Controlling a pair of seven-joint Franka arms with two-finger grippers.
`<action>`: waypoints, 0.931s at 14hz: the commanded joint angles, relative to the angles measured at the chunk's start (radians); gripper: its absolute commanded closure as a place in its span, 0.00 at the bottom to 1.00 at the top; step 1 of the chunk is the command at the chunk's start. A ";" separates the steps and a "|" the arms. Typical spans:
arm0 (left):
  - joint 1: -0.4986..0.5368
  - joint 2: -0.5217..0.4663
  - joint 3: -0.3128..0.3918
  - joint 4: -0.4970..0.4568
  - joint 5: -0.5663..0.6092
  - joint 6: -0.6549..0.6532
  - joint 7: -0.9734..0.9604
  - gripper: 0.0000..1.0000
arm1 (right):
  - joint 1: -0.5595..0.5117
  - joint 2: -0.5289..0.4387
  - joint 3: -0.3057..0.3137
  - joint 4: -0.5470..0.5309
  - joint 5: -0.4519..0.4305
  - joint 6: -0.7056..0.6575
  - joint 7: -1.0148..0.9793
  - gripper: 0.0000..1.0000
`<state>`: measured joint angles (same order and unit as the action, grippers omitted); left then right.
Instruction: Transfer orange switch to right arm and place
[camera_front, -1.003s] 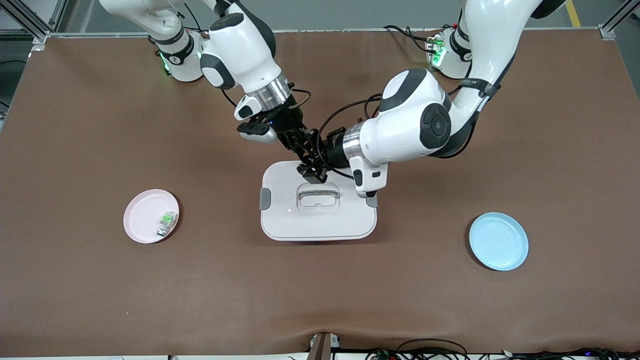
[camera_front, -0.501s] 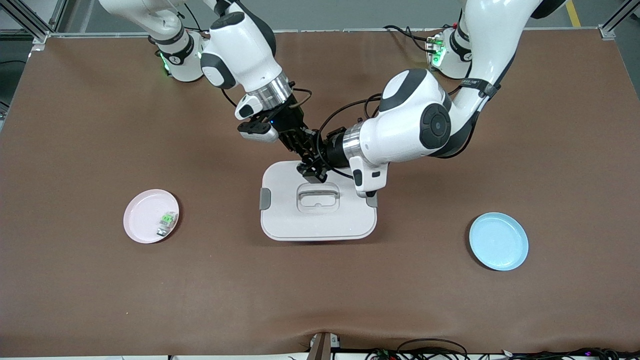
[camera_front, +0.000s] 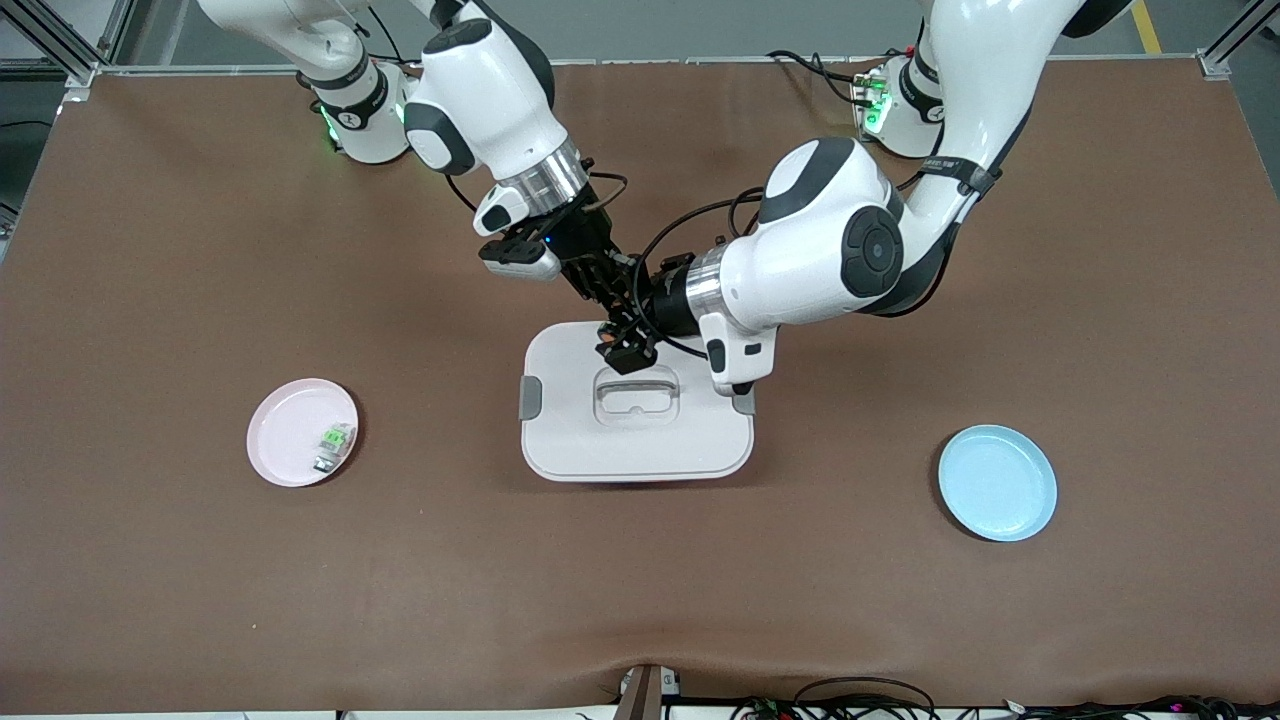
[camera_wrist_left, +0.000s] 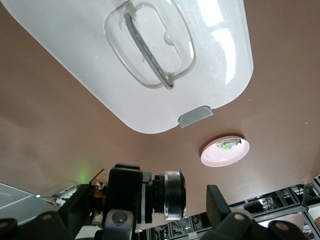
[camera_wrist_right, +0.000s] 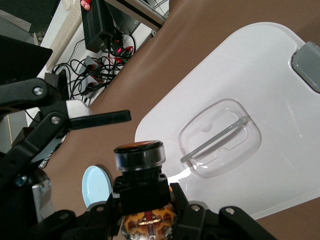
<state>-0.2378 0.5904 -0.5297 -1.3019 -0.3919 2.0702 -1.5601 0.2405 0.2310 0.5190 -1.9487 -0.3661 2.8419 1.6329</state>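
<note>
The brown table (camera_front: 200, 600) bears a white lid (camera_front: 580, 440) (handled), pink plate (camera_front: 285, 430), blue plate (camera_front: 1000, 485).

A lidded box (camera_front: 636, 440) sits mid-bench (camera_front: 640, 600). My right gripper (camera_front: 622, 348) and left gripper (camera_front: 612, 300) meet over the box's edge nearest my bases. One plate (camera_front: 290, 435), with a small part (camera_front: 334, 444) on it, lies toward my right arm's end; another plate (camera_front: 997, 483) toward my left arm's end.

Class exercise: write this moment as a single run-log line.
stage: handover over white lidded box | right gripper: shut on orange switch | left gripper: open, beside switch | pink plate: green-and-white part
</note>
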 joint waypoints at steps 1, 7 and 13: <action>0.006 -0.010 0.005 0.016 -0.005 -0.002 -0.003 0.00 | 0.009 0.007 -0.001 0.019 -0.017 -0.007 0.024 1.00; 0.009 -0.073 0.120 0.016 0.057 -0.051 -0.001 0.00 | -0.007 0.017 -0.001 0.017 -0.105 -0.007 -0.010 1.00; 0.035 -0.101 0.119 0.016 0.389 -0.200 0.089 0.00 | -0.058 0.034 -0.001 -0.006 -0.106 -0.031 -0.264 1.00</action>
<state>-0.2198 0.5063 -0.4144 -1.2802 -0.0628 1.9176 -1.5320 0.2101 0.2610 0.5075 -1.9499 -0.4508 2.8285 1.4462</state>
